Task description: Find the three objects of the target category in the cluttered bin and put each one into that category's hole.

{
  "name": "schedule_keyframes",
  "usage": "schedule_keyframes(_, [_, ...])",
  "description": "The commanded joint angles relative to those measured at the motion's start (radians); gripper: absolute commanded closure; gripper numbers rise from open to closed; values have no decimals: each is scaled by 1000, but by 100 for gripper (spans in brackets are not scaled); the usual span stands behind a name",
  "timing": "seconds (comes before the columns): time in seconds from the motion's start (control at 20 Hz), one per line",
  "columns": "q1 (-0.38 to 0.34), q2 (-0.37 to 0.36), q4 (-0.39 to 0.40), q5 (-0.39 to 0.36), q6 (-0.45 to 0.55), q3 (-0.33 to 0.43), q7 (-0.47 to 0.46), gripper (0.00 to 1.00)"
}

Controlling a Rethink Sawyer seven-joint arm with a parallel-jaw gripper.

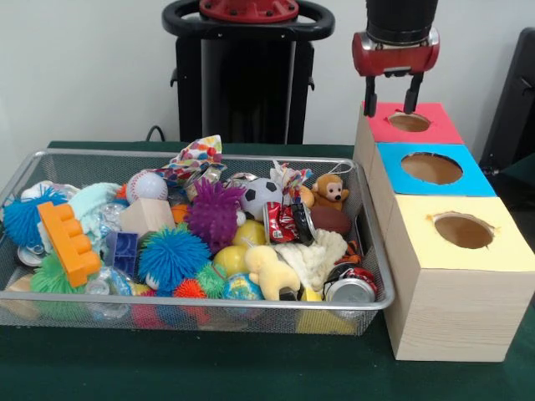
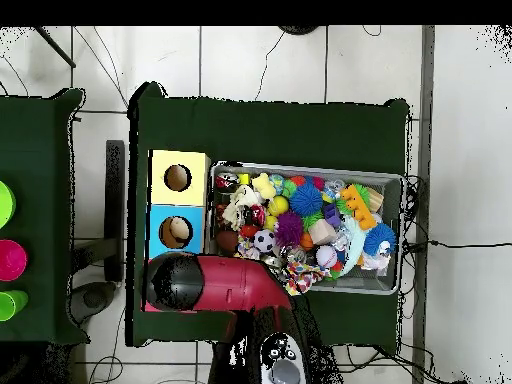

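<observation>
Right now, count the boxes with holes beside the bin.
3, in a row along the bin: yellow box nearest the camera, blue box in the middle, red box farthest, under the gripper.

Even, diffuse indoor light in both views; no single source evident. Front view moderately bright, mildly soft throughout, finest loss on the bin (image 1: 368, 305) mesh. Pale wall (image 1: 84, 67) flat and shadowless. Faint soft shadow under the bin on the green cloth (image 1: 209, 368). Small glare on a can (image 1: 349, 290) top. Box (image 1: 456, 276) side facing the camera darker than its lit top. Overhead view coarser, toys blurred to colour patches; floor (image 2: 460, 150) tiles very bright, nearly washed out.
</observation>
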Motion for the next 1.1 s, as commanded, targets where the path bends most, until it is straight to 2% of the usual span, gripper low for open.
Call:
schedule_keyframes(0.05, [-72,-168,151,41,11,34,87,0])
schedule_keyframes(0.1, [-75,-167,136,41,29,33,86,0])
schedule_keyframes(0.15, [-75,-281,201,59,84,12,61,0])
schedule_keyframes(0.2, [-78,-286,190,58,104,12,62,0])
schedule_keyframes(0.25, [-68,-375,254,69,132,-10,49,0])
schedule_keyframes(0.3, [-69,-377,243,63,147,-12,49,0])
schedule_keyframes(0.35, [-59,-431,290,66,158,-27,41,0])
schedule_keyframes(0.4, [-67,-424,285,64,157,-21,37,0])
schedule_keyframes(0.45, [-64,-478,332,67,165,-39,17,0])
schedule_keyframes(0.5, [-73,-468,333,67,154,-33,10,0])
schedule_keyframes(0.55, [-74,-504,371,71,153,-48,-7,0])
schedule_keyframes(0.65, [-87,-520,413,78,118,-49,-30,0])
schedule_keyframes(1.1, [-162,-498,545,86,-64,-6,-79,0])
